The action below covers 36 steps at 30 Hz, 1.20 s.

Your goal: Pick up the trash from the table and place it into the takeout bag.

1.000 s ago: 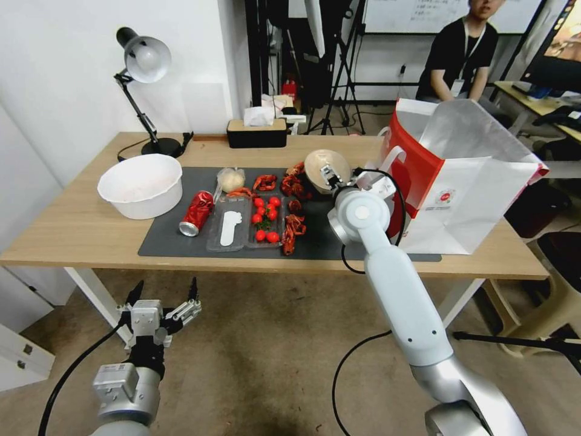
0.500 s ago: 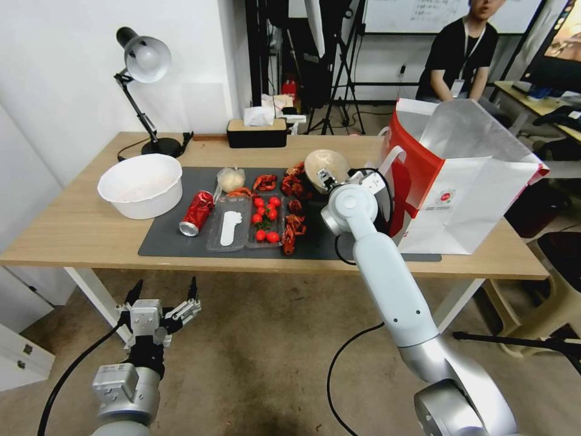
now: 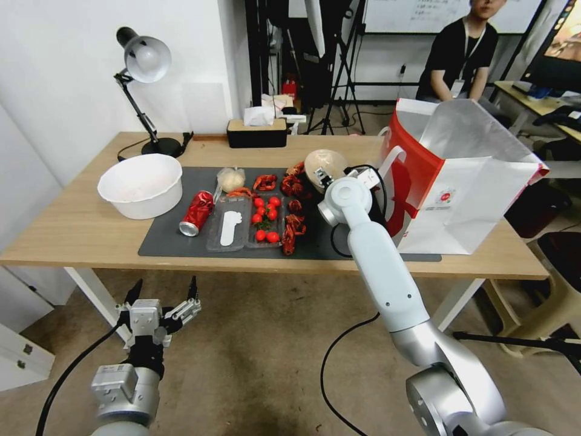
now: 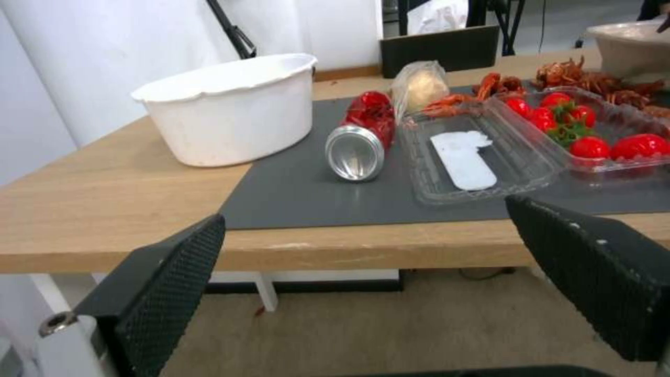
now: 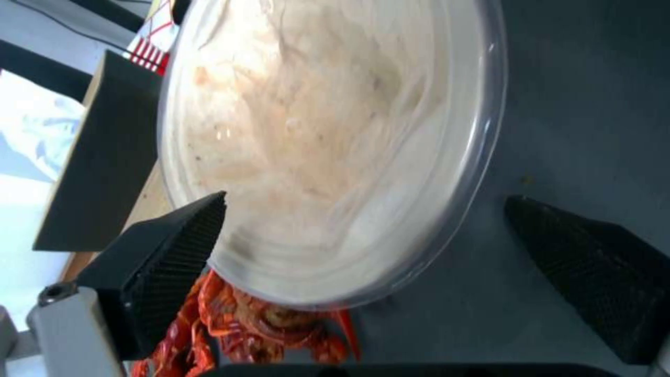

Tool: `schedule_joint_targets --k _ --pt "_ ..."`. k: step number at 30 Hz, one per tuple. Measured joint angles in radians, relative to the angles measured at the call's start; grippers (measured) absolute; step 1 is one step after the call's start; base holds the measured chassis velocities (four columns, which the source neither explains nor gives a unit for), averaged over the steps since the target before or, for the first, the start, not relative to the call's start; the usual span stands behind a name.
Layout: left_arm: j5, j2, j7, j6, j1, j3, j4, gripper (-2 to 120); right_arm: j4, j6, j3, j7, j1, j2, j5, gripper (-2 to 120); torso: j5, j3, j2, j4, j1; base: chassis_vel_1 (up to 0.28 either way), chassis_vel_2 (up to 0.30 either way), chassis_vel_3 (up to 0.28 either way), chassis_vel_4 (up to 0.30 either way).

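Both grippers open | right gripper [image 5: 363, 246] over, seemingly untouching, beige bowl [image 5: 328, 136]

The room is bright, with even light and soft shadows. The head view bends straight lines near its edges. In the right wrist view the beige round bowl [image 5: 328, 146] looks blurred. A little glare sits on the red soda can [image 4: 356, 153].

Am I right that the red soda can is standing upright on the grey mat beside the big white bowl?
Not quite. The red soda can is lying on its side, its silver end facing the table's near edge, as the left wrist view shows. It does lie on the grey mat beside the big white bowl.
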Motion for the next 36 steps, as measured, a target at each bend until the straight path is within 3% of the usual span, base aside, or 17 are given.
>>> schedule_joint_targets --k 6,18,26,28,30,36 --pt "-0.001 0.000 0.000 -0.001 0.002 0.000 -0.001 100 -0.012 -0.004 0.000 -0.003 0.005 0.011 0.001 96 0.0000 0.000 0.000 0.0000 0.000 0.000 0.000 0.000 0.000" --pt "-0.005 0.002 0.000 -0.003 -0.001 0.003 -0.002 100 -0.049 -0.006 0.009 -0.009 0.018 0.020 -0.001 53 0.0002 0.000 0.000 0.0002 0.000 0.000 0.000 0.000 0.000" --pt "-0.005 0.004 0.001 -0.001 -0.003 0.005 -0.002 100 0.003 -0.001 0.009 -0.021 -0.003 -0.004 -0.025 21 0.0001 0.000 0.000 0.0001 0.000 0.000 0.000 0.000 0.000" --pt "-0.005 0.005 0.001 -0.001 -0.003 0.004 -0.002 100 0.009 -0.001 0.007 -0.025 -0.008 -0.006 -0.033 17 0.0001 0.000 0.000 0.0000 0.000 0.000 0.000 0.000 0.000" --pt "-0.007 0.007 0.001 -0.001 -0.003 0.001 -0.002 100 0.043 0.002 -0.001 -0.051 -0.029 -0.020 -0.071 5 0.0002 0.000 0.000 0.0000 0.000 0.000 0.000 0.000 0.000" --pt "-0.008 0.006 0.001 -0.001 -0.003 -0.001 0.000 100 0.110 0.021 -0.019 -0.138 -0.067 -0.051 -0.185 0 0.0001 0.000 0.000 0.0000 0.000 0.000 0.000 0.000 0.000"
